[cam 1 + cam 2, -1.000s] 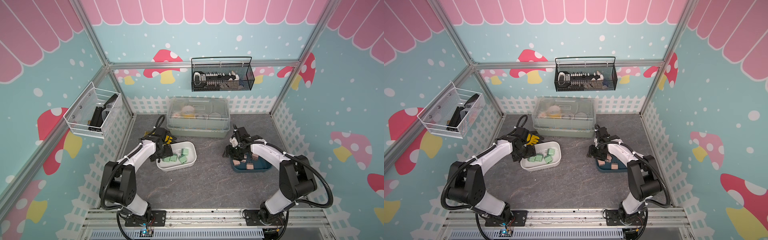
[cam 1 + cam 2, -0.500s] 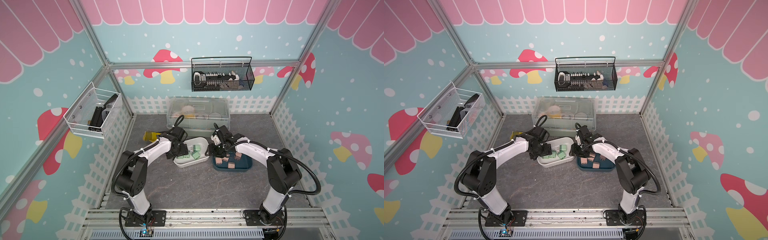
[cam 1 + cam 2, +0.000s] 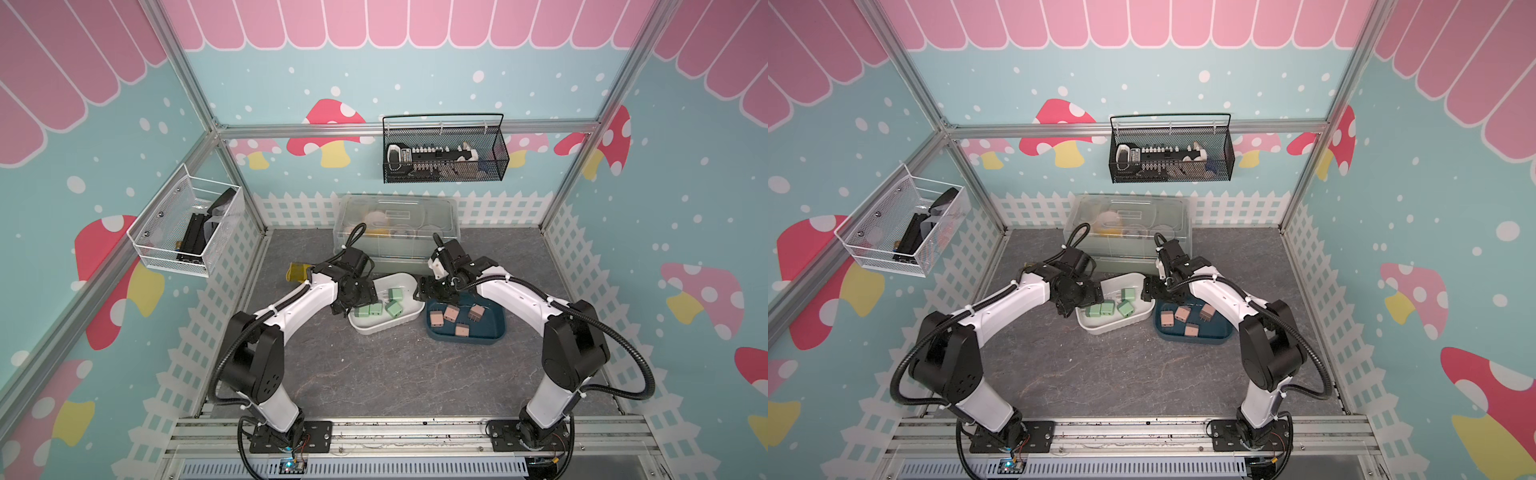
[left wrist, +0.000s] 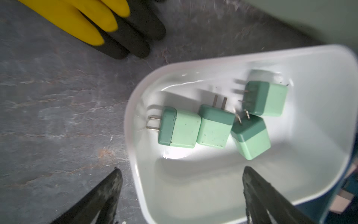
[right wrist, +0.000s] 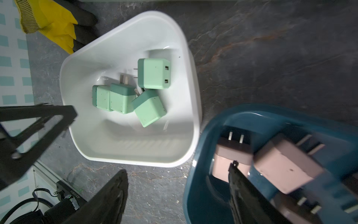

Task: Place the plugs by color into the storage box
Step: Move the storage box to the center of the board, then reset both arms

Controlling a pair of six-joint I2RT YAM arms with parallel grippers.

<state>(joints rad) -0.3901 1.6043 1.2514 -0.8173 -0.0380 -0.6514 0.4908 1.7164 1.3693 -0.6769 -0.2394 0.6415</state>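
Note:
In both top views the white storage box [image 3: 386, 328] [image 3: 1113, 328] and the teal storage box [image 3: 478, 338] [image 3: 1208, 338] stand side by side, almost touching. Several mint green plugs [image 3: 376, 309] [image 4: 182, 131] [image 5: 153, 73] lie in the white one. Several salmon pink plugs [image 3: 451, 311] [image 3: 1181, 313] [image 5: 286, 166] lie in the teal one. My left gripper [image 3: 349, 299] [image 4: 181, 170] is open astride the white box's rim [image 4: 128, 108], gripping nothing. My right gripper [image 3: 428, 291] [image 5: 178, 168] is open above the teal box's rim [image 5: 251, 110].
A yellow and black glove [image 3: 299, 272] [image 4: 87, 25] [image 5: 56, 29] lies behind the left gripper. A translucent lidded box [image 3: 397, 224] stands close behind both storage boxes. A black mesh basket [image 3: 444, 158] hangs on the back wall and a white one [image 3: 187, 226] on the left wall.
Both storage boxes slid toward the middle along with the arms and now stand side by side. My right gripper's jaws have spread wider.

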